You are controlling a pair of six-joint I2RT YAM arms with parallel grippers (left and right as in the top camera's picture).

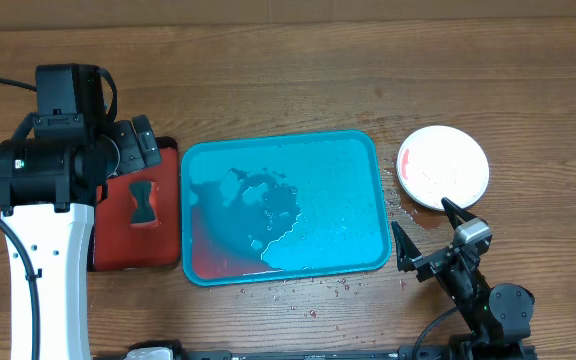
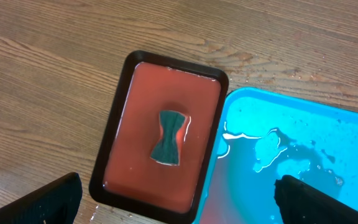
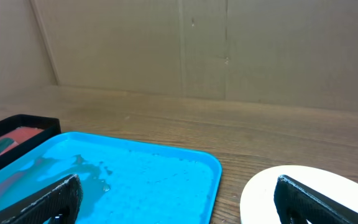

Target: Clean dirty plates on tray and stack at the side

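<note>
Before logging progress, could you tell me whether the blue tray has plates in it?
Empty of plates: the tray holds only water and reddish residue; a white plate sits beside it.

- We hold our left arm stretched forward, left gripper pointing down, jaws wide, empty.
- We hold our right gripper well above the table, jaws wide, empty.

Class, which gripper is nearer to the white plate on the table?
Right. The right gripper sits open just short of the white plate; the left gripper hovers open over the red tray, on the far side of the turquoise tray.
</note>
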